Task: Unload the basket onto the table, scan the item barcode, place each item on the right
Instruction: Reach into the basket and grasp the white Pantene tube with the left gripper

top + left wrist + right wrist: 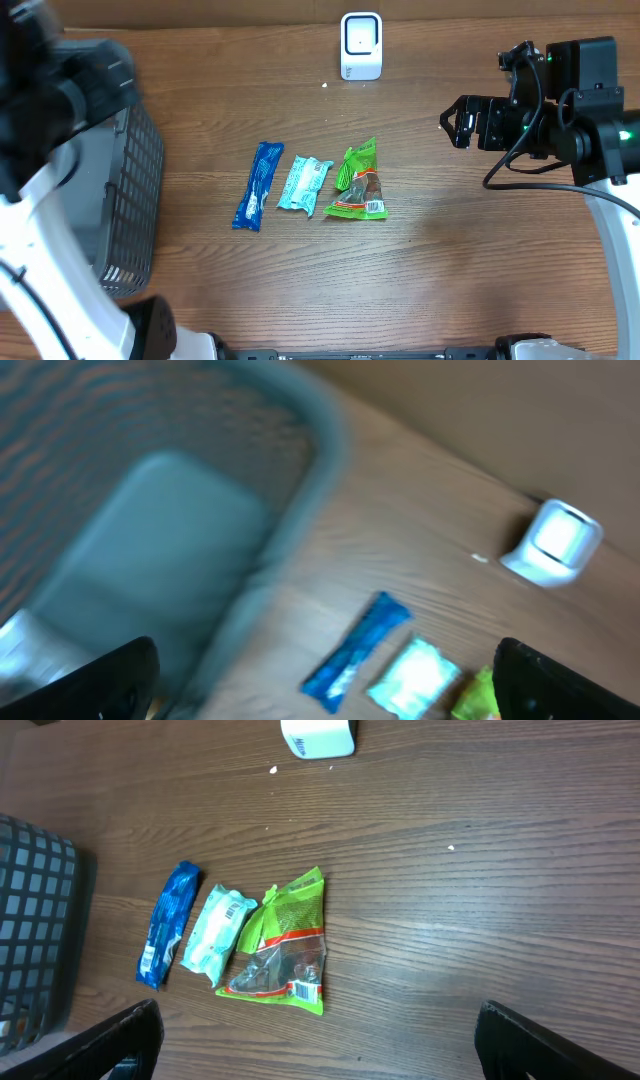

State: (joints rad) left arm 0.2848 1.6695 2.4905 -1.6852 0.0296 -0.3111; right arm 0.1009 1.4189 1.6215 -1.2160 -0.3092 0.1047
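Centrally on the wooden table [450,260] lie three snack packets side by side: a blue packet [258,186], a pale teal packet [303,183] and a green packet [359,181], well apart from the white scanner [361,45] at the far edge. All look light, soft and crinkly (probably slippery film), best pinched at a sealed edge. A barcode [305,990] shows on the green packet's corner; no writing is legible. Left gripper [320,675] and right gripper [315,1030] both gape wide, holding nothing.

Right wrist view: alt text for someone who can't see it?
A blue packet, a pale teal packet and a green packet with a barcode label lie side by side on a wooden table. White scanner at top edge, dark basket at left.
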